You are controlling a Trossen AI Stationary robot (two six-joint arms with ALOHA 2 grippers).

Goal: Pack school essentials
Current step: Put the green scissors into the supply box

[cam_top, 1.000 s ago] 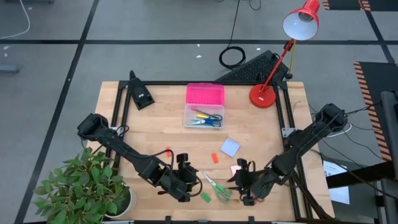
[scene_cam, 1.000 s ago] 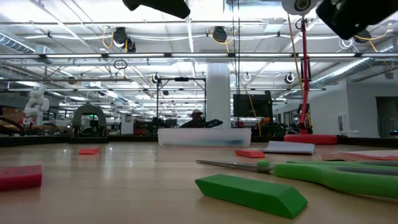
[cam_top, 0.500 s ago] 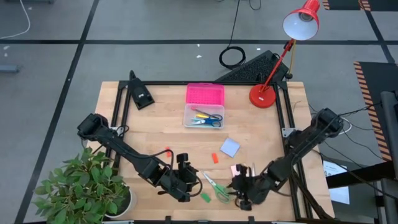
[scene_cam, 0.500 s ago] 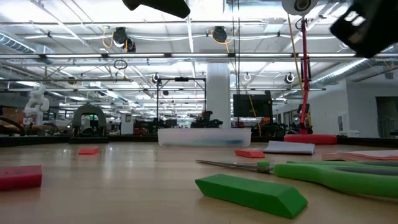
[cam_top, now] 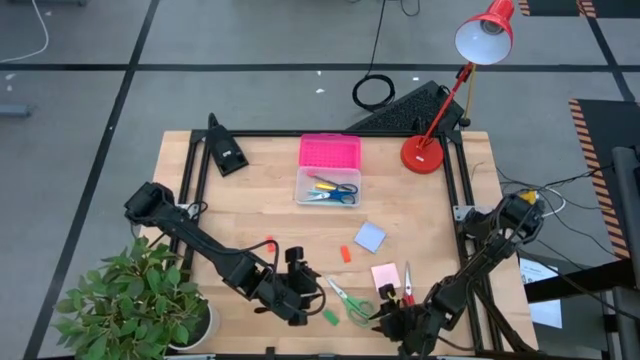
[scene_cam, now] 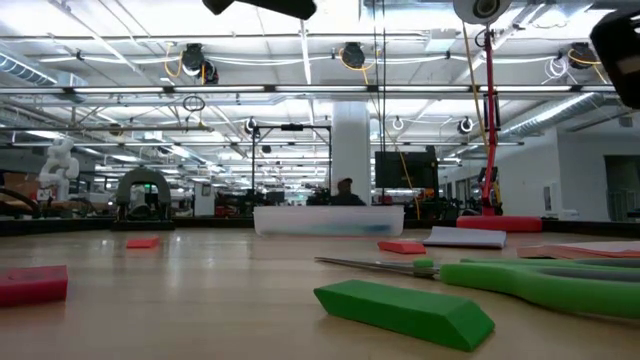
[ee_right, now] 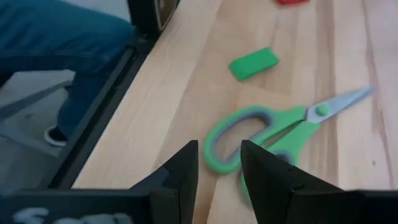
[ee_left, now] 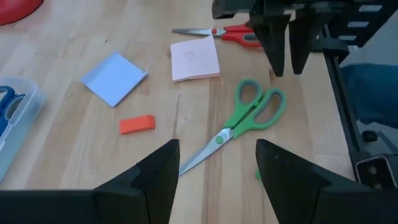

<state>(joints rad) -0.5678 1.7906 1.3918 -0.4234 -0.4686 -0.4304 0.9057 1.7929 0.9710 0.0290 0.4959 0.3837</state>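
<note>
Right gripper [cam_top: 385, 316] is hovering low at the near edge of the tabletop [cam_top: 260, 190], fingers [ee_right: 183, 171] parted by a narrow gap and gripping nothing. Directly ahead of them the green scissors [ee_right: 273, 134] are lying flat, handle loops nearest, blades pointing away. Left gripper [cam_top: 305, 283] is waiting on the blade side, fingers [ee_left: 155, 177] spread wide and empty. The right arm looks better placed. The box [cam_top: 327, 187] is sitting well apart.
</note>
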